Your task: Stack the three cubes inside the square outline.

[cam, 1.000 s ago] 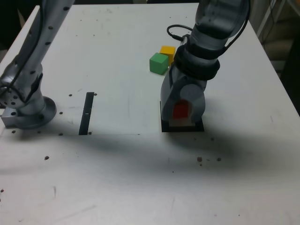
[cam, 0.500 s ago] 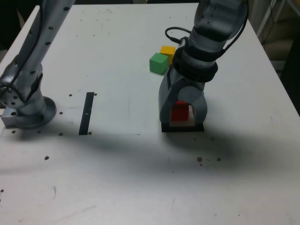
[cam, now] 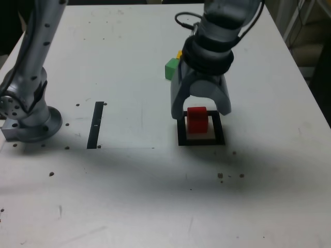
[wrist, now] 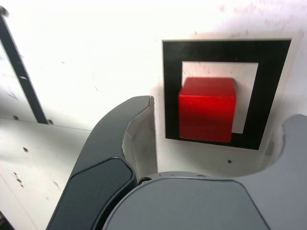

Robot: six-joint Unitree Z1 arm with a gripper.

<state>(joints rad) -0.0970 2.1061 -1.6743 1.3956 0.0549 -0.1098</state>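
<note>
Inside a black square outline, one red cube sits alone on the pale centre, the gripper's jaws spread wide above, grasping nothing

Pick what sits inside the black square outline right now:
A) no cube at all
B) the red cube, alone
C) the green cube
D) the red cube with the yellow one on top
B: the red cube stands within the black square outline with nothing on it, and the open hand holds nothing.
</note>
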